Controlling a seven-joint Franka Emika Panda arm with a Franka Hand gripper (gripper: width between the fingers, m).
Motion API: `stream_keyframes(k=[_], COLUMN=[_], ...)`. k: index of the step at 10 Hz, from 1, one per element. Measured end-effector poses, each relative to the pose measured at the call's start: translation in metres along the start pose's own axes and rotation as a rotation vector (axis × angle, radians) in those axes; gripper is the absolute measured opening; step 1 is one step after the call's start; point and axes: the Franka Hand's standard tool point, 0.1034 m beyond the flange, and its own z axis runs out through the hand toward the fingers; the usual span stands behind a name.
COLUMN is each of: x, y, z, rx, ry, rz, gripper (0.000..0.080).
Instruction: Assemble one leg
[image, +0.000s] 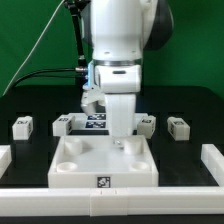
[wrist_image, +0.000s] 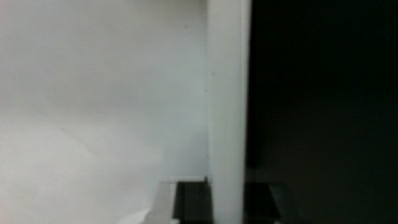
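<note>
One small white plastic cube leg (image: 179, 126) is low over the white square tray (image: 70, 166); you cannot tell whether your gripper (image: 122, 141) holds it.

Bkgd: green backdrop (image: 30, 40) w/ even light; black table (image: 195, 105) (matte) in front.

Exterior view: evenly lit, soft-focused; large white square plastic tray (image: 70, 178) nearly glares. Wrist view: wholly blurred, half pale, half black.
</note>
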Motion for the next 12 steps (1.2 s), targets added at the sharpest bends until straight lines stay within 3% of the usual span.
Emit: stream_keyframes(k=[4, 7, 10, 12], x=[0.044, 0.076, 0.089, 0.088], y=[0.022, 0.025, 0.023, 0.022], z=[0.001, 0.002, 0.000, 0.001], rx=[-0.026, -0.016, 0.005, 0.009], ry=[0.009, 0.012, 0.007, 0.006], rz=[0.006, -0.001, 0.009, 0.010], gripper=[0.0061, 0.0061, 0.0061, 0.0061])
